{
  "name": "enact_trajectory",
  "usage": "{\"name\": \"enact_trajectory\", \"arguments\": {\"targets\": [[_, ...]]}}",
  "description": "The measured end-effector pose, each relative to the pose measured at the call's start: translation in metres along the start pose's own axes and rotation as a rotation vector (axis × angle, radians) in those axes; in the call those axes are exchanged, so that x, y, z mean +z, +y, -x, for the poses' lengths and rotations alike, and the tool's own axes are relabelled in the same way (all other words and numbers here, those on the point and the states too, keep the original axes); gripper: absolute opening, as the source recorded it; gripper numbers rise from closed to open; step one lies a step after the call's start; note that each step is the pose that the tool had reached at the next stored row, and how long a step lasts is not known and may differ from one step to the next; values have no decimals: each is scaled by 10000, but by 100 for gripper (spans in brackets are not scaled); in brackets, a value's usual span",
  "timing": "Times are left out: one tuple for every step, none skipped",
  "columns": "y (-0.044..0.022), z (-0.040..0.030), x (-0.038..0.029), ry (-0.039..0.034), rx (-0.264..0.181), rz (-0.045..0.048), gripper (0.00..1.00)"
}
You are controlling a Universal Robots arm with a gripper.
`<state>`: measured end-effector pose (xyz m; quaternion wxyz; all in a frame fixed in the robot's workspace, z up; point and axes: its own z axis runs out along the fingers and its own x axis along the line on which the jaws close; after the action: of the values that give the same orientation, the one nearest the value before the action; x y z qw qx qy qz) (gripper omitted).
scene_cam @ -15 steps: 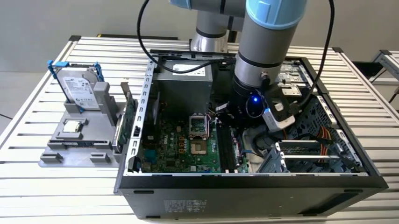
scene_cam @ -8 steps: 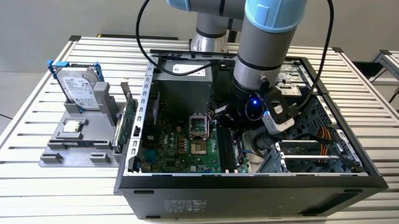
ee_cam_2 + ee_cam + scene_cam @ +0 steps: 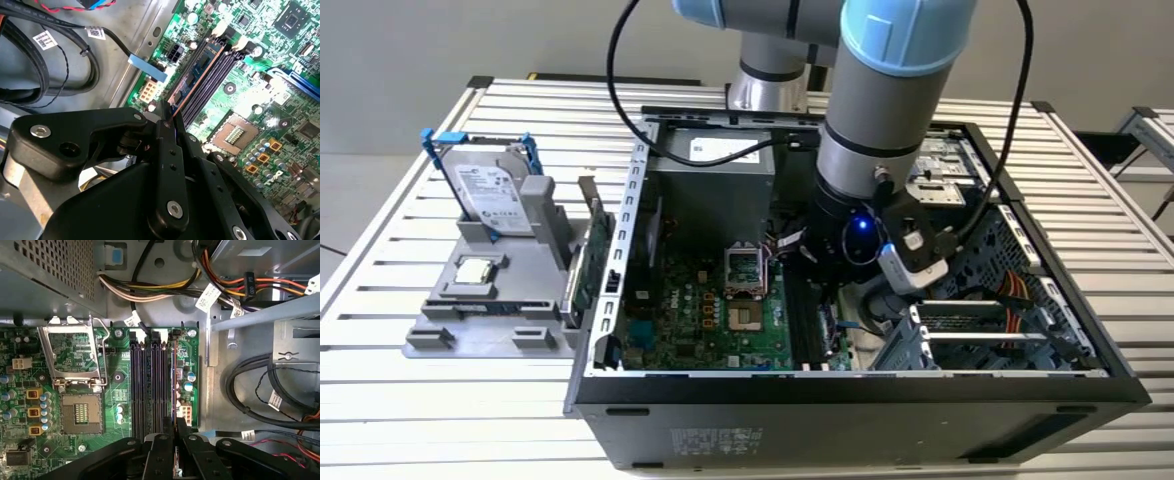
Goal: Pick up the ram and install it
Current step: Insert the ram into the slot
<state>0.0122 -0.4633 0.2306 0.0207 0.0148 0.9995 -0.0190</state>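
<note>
Gripper (image 3: 172, 112) sits inside the open PC case (image 3: 854, 395), fingers (image 3: 161, 450) clamped on the ram (image 3: 197, 75), which is held on edge above the memory slots beside the empty CPU socket (image 3: 80, 412) on the motherboard (image 3: 30, 365).

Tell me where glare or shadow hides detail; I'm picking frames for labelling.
Second wrist view: bright glare washes out part of the green motherboard, while the black gripper, shut on the thin dark ram stick, sits close and soft. First wrist view: even light, slots readable. Exterior view: the open black computer case is shadowed under the arm.
</note>
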Motion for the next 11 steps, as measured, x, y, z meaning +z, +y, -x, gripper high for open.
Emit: {"name": "enact_trajectory", "arguments": {"targets": [[-1, -5, 3, 0, -6, 0, 0], [-2, -9, 7, -1, -12, 0, 0], [-4, -12, 10, 0, -20, 0, 0], [-8, -14, 14, -1, -31, 0, 0], [-13, -15, 16, -1, -42, 1, 0], [-17, -17, 20, -3, -53, 2, 0], [-19, -19, 24, -3, -63, 3, 0], [-22, -25, 27, -4, -75, 4, 0], [-24, -31, 29, -3, -87, 3, 0], [-26, -35, 32, -4, -99, 4, 0], [-27, -37, 35, -5, -110, 6, 0]]}}
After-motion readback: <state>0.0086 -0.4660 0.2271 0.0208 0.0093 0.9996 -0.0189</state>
